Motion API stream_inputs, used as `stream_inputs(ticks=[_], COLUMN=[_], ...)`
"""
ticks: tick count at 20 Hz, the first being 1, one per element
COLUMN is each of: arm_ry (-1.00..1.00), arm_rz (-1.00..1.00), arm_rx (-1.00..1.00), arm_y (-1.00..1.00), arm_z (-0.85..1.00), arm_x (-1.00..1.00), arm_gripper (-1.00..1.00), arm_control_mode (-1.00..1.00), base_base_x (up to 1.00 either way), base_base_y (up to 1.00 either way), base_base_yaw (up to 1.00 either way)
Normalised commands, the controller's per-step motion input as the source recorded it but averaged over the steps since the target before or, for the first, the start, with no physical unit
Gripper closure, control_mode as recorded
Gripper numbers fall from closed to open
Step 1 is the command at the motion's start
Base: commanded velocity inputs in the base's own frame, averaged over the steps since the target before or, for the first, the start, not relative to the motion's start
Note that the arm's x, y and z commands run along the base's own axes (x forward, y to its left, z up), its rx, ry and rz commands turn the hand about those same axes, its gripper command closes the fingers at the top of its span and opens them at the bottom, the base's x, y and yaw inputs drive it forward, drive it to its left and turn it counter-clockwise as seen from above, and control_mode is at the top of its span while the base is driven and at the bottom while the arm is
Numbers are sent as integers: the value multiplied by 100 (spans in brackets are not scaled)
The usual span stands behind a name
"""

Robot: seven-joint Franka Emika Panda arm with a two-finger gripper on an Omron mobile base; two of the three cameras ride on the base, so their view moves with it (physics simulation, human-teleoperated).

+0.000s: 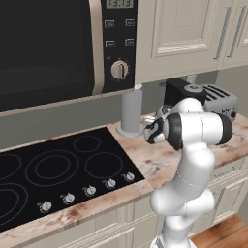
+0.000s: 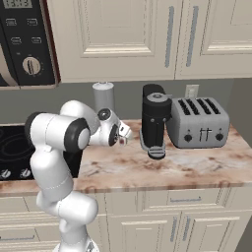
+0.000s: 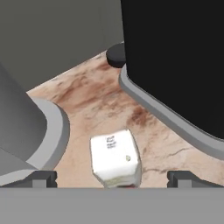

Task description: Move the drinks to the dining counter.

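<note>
Gripper [image 3: 113, 179] jaws wide apart, straddling the small white drink [image 3: 115, 155] just beside the black appliance [image 3: 175, 65]. Likely light, rigid and smooth, so pinch your fingers on its flat sides.

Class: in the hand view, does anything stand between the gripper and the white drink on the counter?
Nothing visible does. The white drink sits just ahead of the open gripper; the grey cylinder and black appliance stand off to either side.
</note>
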Motion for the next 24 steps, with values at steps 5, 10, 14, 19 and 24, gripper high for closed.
stream_inputs(ticks=[5, 10, 14, 19, 24], arm_ry=[0, 0, 0, 0, 0], arm_rz=[1, 0, 0, 0, 0], arm_rx=[0, 2, 2, 1, 2], arm_y=[-4, -17, -15, -6, -2], arm_z=[-8, -7, -9, -5, -2], arm_x=[21, 3, 0, 1, 4], arm_gripper=[-100, -100, -100, -100, -100], arm_control_mode=[-100, -100, -100, -100, -100], base_base_x=[0, 0, 0, 0, 0], base_base_y=[0, 0, 0, 0, 0], base_base_yaw=[0, 0, 0, 0, 0])
